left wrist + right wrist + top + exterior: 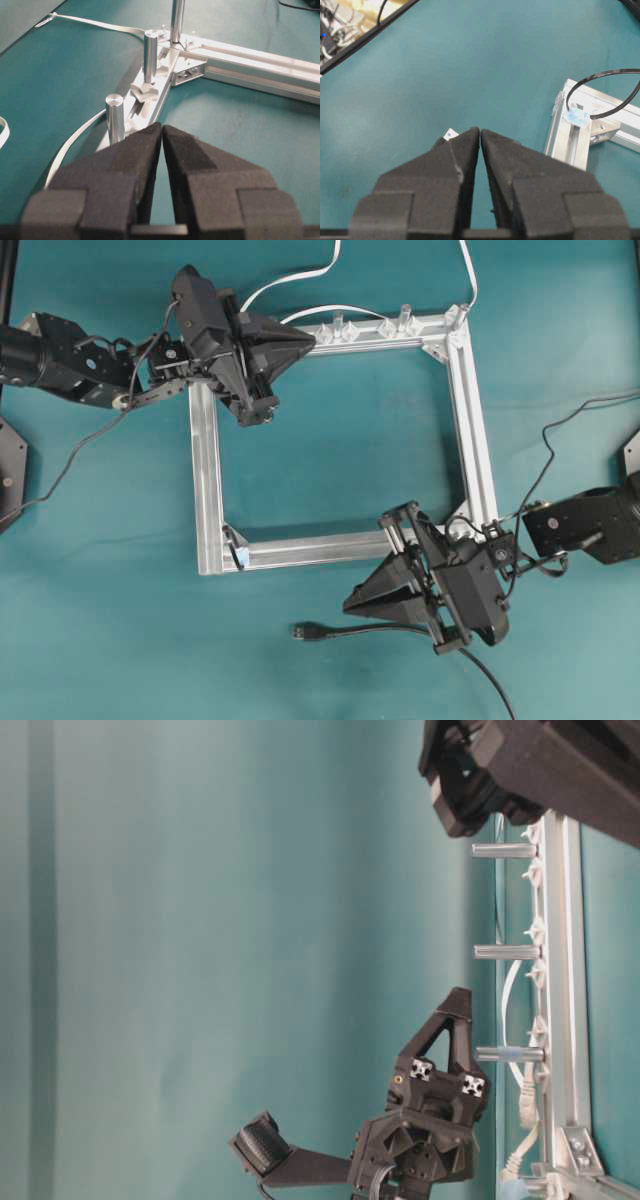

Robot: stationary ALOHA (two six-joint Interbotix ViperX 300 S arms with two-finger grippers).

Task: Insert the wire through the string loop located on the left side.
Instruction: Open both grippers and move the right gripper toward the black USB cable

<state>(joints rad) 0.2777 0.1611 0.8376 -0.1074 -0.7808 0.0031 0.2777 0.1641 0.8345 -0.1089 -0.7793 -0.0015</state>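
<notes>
- Black wire (400, 632) lies on the teal table (330, 460), its plug (305, 631) just beside the right gripper (350, 602).
- String loop (600, 95) stands on the silver frame (470, 420) corner, pale blue at its base.
- Right gripper's jaws are pressed together, holding nothing.
- Left gripper (312, 337) hovers over the frame's top rail, jaws likewise closed and empty.

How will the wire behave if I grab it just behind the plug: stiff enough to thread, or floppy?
Probably floppy: the wire lies in a loose curve on the table, so its tail should drag. The short plug looks rigid, so gripping close behind it should keep the tip aimed. It looks thin and light, and may slip.
</notes>
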